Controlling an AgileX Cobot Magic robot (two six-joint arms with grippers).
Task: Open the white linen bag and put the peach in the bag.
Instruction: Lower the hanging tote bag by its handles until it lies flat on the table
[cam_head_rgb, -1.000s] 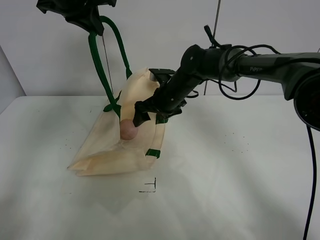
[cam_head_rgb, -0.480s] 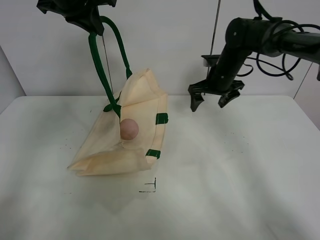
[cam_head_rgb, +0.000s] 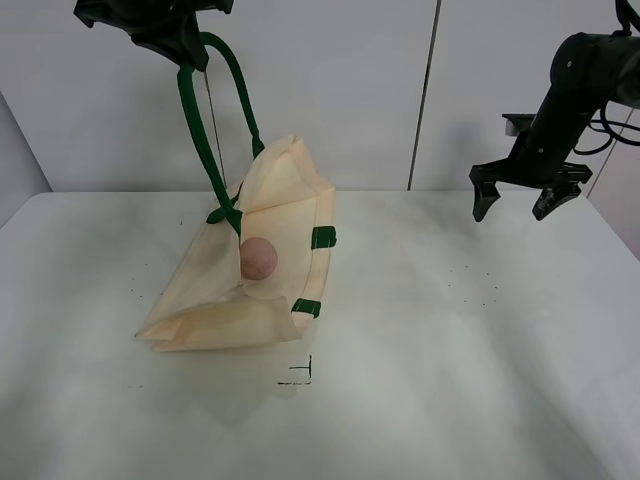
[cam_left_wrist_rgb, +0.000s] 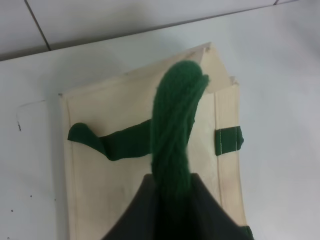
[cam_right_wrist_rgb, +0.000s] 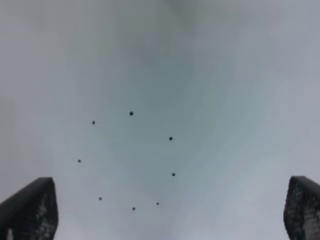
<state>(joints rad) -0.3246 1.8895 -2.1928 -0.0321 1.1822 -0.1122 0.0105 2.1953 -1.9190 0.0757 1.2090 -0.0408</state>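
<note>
The small, round, dusty-pink matte peach (cam_head_rgb: 259, 257) sits inside the gaping mouth of the cream, softly creased rectangular linen bag (cam_head_rgb: 220, 300), slumped on the smooth white surface (cam_head_rgb: 420, 380); the left gripper (cam_head_rgb: 183, 48) has its jaws clamped on the dark green woven strap handle (cam_head_rgb: 210, 150), pulled taut; the right gripper (cam_head_rgb: 511, 205) hangs well apart, jaws spread, empty.

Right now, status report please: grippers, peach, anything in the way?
Left gripper shut on green handle, white linen bag lifted open. Right gripper open, empty, away from bag. Peach inside bag. Nothing blocking.

Left gripper (cam_head_rgb: 188, 58) pinched (high); right gripper (cam_head_rgb: 510, 210) gaping.
</note>
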